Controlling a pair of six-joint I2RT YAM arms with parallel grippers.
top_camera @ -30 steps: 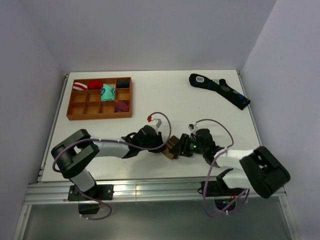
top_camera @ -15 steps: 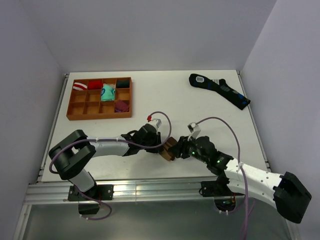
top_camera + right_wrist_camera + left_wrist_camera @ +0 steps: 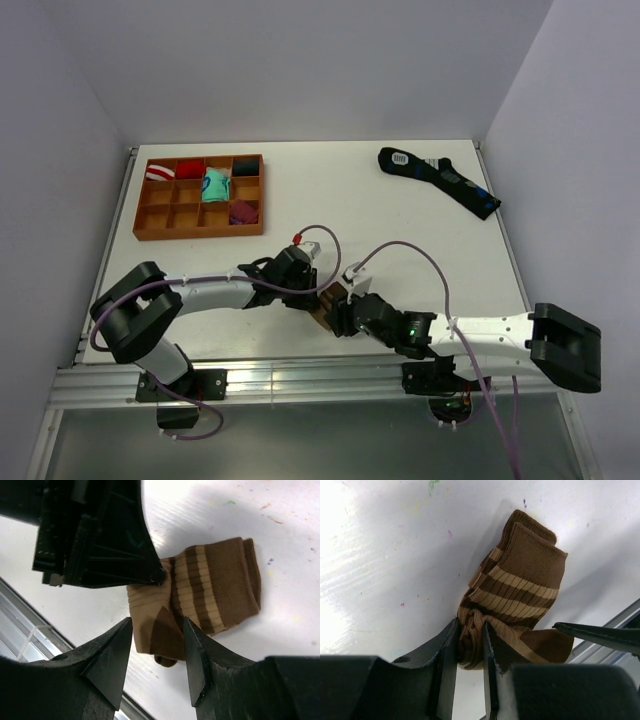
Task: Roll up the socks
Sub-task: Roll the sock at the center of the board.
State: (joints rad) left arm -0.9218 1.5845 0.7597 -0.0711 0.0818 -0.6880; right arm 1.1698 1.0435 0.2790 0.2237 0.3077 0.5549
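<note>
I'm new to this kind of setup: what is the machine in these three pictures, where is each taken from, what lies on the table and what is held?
These are two robot arms bolted at the near edge of a white table. The wide picture looks down from above and behind them. The other two come from a camera on each wrist, so the black shapes at the bottom are that arm's own fingers. On the table lie a wooden compartment tray with small sock bundles, a dark sock far right, and brown striped socks by the arms. The left gripper pinches the socks' bunched end. The right gripper stands open, its fingers either side of the socks.
</note>
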